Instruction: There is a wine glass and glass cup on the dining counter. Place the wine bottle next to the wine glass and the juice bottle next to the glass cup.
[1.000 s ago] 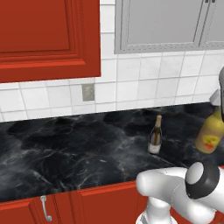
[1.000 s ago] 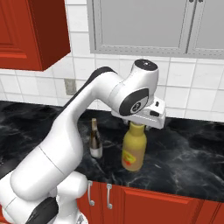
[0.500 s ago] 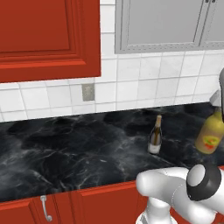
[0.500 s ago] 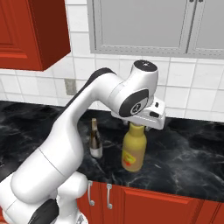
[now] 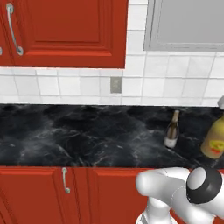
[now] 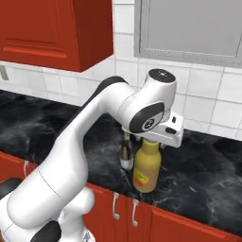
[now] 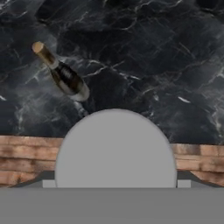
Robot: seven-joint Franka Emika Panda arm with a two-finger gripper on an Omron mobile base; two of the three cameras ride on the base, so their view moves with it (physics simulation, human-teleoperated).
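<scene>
In the left base view we see the wine bottle [image 5: 172, 129] upright on the black marble surface [image 5: 78, 131] below the red wall cabinets [image 5: 65, 33]. The juice bottle [image 5: 214, 139] stands just to its right at the frame's edge, and its base looks slightly lower in the frame than the wine bottle's, so we cannot be sure from here whether it is lifted.

In the right base view the gripper [image 6: 152, 140] sits directly on top of the juice bottle [image 6: 147, 164], at its cap. The hand hides the fingers, so we cannot tell for certain whether they are clamped; from the way the bottle hangs under the hand, we judge that they are holding its neck. The wine bottle [image 6: 125, 154] stands just beside it, on the arm's side, partly hidden.

In the hand view we look straight down past the round grey part of the gripper, with the wine bottle [image 7: 62, 75] to the upper left on the marble and a strip of wooden floor [image 7: 26, 159] beyond the surface edge.

We take the step in hand to be carrying the juice bottle away to the dining counter. To do it well we should keep the bottle vertical, lift it clear before moving sideways, and swing away from the wine bottle so as not to knock it.
</scene>
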